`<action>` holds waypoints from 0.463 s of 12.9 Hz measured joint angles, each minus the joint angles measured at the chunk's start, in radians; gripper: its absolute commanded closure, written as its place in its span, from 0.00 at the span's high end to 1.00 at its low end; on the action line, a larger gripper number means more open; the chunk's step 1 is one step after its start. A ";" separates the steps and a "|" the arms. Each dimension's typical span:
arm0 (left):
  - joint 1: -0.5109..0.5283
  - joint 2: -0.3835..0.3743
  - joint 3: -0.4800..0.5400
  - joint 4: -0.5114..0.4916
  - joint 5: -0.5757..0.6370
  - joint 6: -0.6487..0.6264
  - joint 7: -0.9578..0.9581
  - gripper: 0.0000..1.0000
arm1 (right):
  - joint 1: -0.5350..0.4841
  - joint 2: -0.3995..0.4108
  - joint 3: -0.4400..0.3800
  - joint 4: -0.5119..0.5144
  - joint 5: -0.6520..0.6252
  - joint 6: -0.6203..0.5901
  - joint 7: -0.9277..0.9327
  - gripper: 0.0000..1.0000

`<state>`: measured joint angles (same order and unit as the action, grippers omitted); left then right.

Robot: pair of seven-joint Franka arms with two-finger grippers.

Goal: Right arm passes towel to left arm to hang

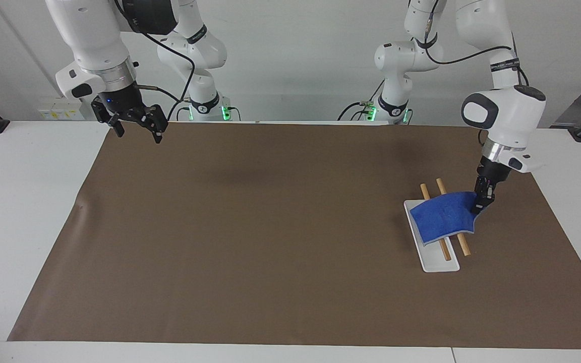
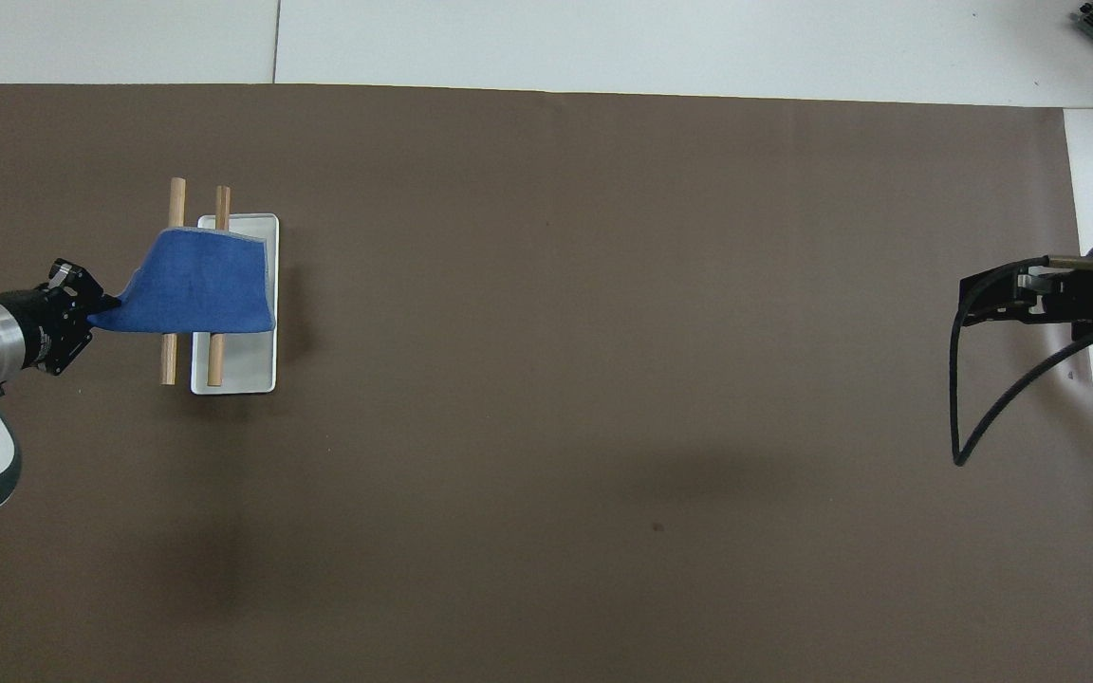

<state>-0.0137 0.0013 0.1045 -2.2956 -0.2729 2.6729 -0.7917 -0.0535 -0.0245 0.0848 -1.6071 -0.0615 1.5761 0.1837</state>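
Left end effector [image 1: 480, 203] clamped on the blue towel's [image 1: 443, 217] corner, cloth draped over two wooden rods [image 1: 452, 245].

White wall [image 1: 295, 60]; white table [image 1: 28, 201], brown mat [image 1: 270, 227].

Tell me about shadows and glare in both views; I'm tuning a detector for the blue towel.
Facing view: even light, no glare; soft dark patches on the brown mat; towel reads cleanly, pinched by the left claw. Overhead view: the towel is equally crisp over the wooden rods and white tray, which casts a thin shadow; faint blotches nearer the robots.
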 measured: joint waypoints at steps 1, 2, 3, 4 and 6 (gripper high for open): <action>-0.003 -0.004 -0.002 -0.008 0.000 0.000 -0.001 0.00 | 0.010 -0.002 -0.007 -0.004 0.000 0.000 -0.002 1.00; -0.006 -0.006 -0.005 -0.012 0.000 0.001 -0.007 0.00 | 0.024 -0.003 -0.019 -0.007 0.000 0.000 -0.002 1.00; -0.007 -0.008 -0.011 -0.013 0.000 0.003 -0.019 0.00 | 0.037 -0.005 -0.032 -0.010 0.000 0.000 -0.002 1.00; -0.008 -0.009 -0.016 -0.013 0.000 0.005 -0.026 0.00 | 0.042 -0.006 -0.038 -0.012 0.000 0.000 -0.002 1.00; -0.013 -0.012 -0.023 -0.013 0.000 0.007 -0.031 0.00 | 0.049 -0.007 -0.050 -0.014 0.000 0.000 -0.002 1.00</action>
<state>-0.0270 -0.0103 0.0818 -2.3089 -0.2732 2.6801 -0.8230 -0.0042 -0.0314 0.0344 -1.6211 -0.0614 1.5761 0.1819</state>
